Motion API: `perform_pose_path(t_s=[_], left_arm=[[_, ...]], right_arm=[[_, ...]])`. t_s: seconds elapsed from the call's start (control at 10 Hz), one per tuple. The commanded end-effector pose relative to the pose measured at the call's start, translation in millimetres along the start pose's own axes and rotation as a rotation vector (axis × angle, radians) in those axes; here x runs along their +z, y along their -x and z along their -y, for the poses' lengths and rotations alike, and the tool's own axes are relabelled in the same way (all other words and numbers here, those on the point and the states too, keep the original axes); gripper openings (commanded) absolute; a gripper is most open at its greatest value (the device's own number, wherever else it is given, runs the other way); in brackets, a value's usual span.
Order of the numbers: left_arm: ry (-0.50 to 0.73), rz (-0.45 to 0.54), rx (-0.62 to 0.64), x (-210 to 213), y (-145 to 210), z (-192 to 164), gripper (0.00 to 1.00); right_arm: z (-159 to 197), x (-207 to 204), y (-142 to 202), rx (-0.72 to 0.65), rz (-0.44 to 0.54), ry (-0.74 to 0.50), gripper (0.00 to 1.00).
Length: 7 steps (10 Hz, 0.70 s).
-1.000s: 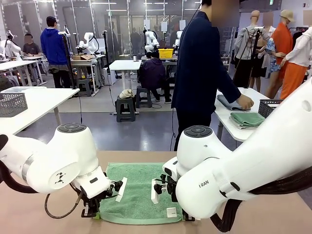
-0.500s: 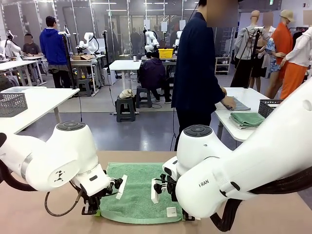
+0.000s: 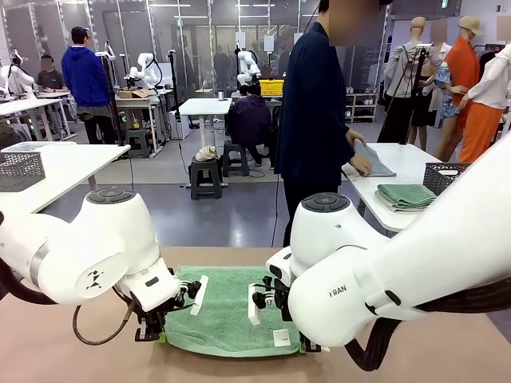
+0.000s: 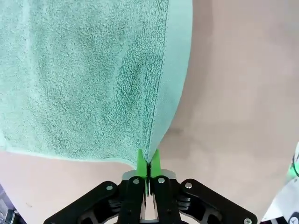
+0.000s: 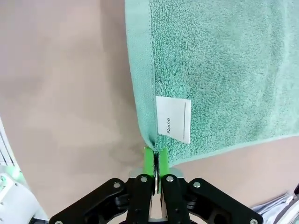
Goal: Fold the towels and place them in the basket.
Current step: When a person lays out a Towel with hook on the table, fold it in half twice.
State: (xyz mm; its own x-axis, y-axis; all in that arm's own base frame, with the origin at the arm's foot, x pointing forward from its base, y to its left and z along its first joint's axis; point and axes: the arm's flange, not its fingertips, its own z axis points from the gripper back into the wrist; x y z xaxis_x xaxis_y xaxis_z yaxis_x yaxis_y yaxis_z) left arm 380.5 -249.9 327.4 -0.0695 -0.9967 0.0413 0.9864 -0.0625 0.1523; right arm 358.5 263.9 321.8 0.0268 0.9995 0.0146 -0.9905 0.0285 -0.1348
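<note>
**Both grippers are pinching the near corners of the green towel**

You are looking at one green terry towel (image 3: pixel 231 307) that is lying spread on the brown table (image 3: pixel 48 351), between the two white arms.

Your left gripper (image 4: pixel 148 163) is closed tight, and its green pads are pinching one near corner of the towel. In the left wrist view the cloth is rising from the pads and is spreading out over the table (image 4: pixel 243 93). In the front view this gripper (image 3: pixel 150 329) is sitting at the near left corner of the towel.

Your right gripper (image 5: pixel 156 156) is also closed tight and is pinching the other near corner, right at the hem. The small white label (image 5: pixel 173 119) with the printed word "Name" is lying just beside its pads. In the front view the label (image 3: pixel 281 337) is showing at the near right edge of the towel.

At the far right, a dark grey mesh basket (image 3: pixel 443 175) is standing on a white table (image 3: pixel 415 155), well apart from your towel. Folded green towels (image 3: pixel 405 195) are lying just beside it. A person in dark clothes (image 3: pixel 315 112) is standing at that table and is holding a hand (image 3: pixel 361 166) on a grey-blue cloth (image 3: pixel 377 163).
</note>
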Motion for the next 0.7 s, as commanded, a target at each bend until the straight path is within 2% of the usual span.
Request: perform_pose_path(t_s=[0.0, 0.4, 0.5, 0.6], left_arm=[[-0.009, -0.021, 0.007, 12, -1, -5, 0.00], [-0.031, -0.045, 0.044, 30, -2, -10, 0.00], [-0.024, 0.006, 0.012, 19, -3, -10, 0.00], [-0.024, 0.006, 0.012, 19, -3, -10, 0.00]], right_arm=[[2, 27, 5, 0.025, -0.008, 0.020, 0.00], [7, 46, 3, 0.015, -0.023, 0.034, 0.00], [5, 42, 2, -0.005, 0.003, 0.047, 0.00], [5, 42, 2, -0.005, 0.003, 0.047, 0.00]])
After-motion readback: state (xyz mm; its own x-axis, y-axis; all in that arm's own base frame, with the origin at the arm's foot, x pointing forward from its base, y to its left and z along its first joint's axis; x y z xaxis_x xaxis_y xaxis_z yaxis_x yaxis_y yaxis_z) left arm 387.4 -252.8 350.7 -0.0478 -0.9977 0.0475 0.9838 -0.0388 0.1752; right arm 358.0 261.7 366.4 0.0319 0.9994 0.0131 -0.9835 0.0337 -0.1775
